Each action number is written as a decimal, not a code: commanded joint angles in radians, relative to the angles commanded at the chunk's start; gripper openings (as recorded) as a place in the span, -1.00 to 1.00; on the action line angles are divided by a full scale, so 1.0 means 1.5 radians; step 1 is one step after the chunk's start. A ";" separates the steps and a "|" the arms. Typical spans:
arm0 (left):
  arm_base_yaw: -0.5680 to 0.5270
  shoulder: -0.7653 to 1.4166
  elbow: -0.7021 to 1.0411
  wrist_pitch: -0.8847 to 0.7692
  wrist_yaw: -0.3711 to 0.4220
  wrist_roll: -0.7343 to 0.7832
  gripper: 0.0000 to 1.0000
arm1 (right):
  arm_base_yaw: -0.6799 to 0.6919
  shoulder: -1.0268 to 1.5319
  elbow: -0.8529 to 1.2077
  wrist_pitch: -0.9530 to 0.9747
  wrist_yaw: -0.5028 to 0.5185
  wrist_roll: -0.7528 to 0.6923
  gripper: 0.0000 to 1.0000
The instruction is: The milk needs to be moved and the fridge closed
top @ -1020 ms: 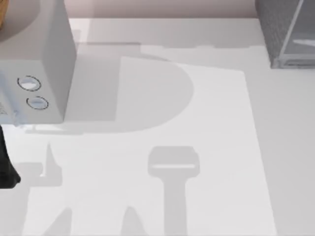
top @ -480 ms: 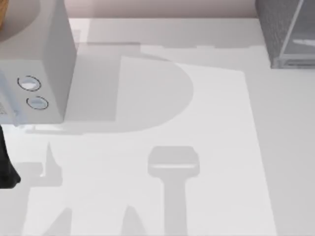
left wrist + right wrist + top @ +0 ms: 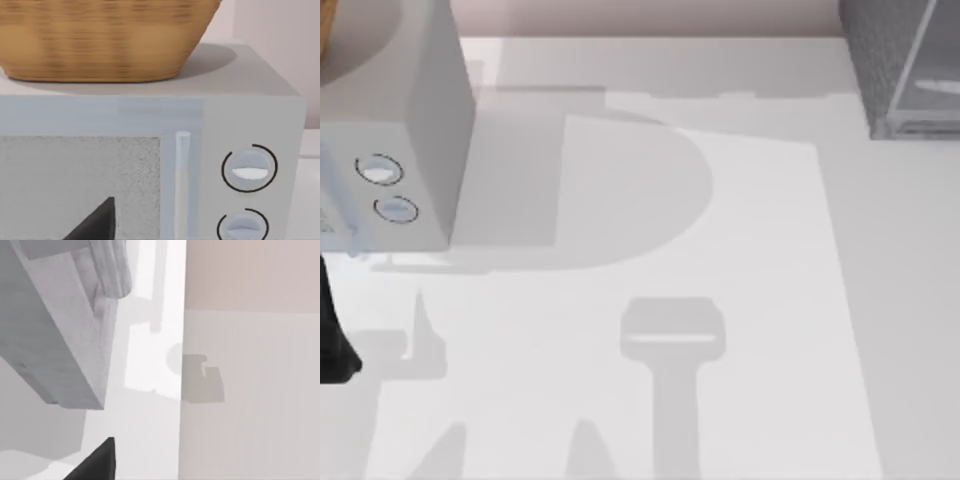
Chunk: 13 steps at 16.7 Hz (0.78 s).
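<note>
Early in the job, by the look of it: from above, the white table [image 3: 740, 300] crossed by arm shadows, with the fridge [image 3: 880, 70] tucked into the 1 o'clock corner, dark speckled walls around a paler glassy door panel [image 3: 925, 80] set aslant, seemingly ajar though hard to say for sure. Over at 9 o'clock, the lighter grey box [image 3: 400, 100] with 2 round dials [image 3: 380, 170], and a dark stretch of the left arm [image 3: 332, 345] at the 8 o'clock edge. From the left wrist, the left gripper [image 3: 95, 222] hovering close before that box's front, facing its window and dials, a wicker basket [image 3: 105, 40] sitting on top. From the right wrist, the right gripper [image 3: 95, 462] poised near a pale grey box wall, probably the fridge's side, with the room wall beyond. Grip width of either gripper: cannot tell. Whereabouts of the milk: cannot tell. Judged as the search-and-reach step, the carton not yet placed and the door not yet shut. Next move likely calling for 3 things: finding the small carton and lining up squarely on it, closing gently and carrying it to its place, then pressing the door panel flush with a flat, steady push, best from the right arm, the one nearer the fridge.
</note>
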 joint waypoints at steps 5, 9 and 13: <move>0.000 0.000 0.000 0.000 0.000 0.000 1.00 | 0.098 -0.005 0.002 0.131 0.021 0.138 1.00; 0.000 0.000 0.000 0.000 0.000 0.000 1.00 | 0.173 -0.007 0.004 0.225 0.033 0.237 1.00; 0.000 0.000 0.000 0.000 0.000 0.000 1.00 | 0.249 -0.009 0.002 0.343 0.046 0.383 1.00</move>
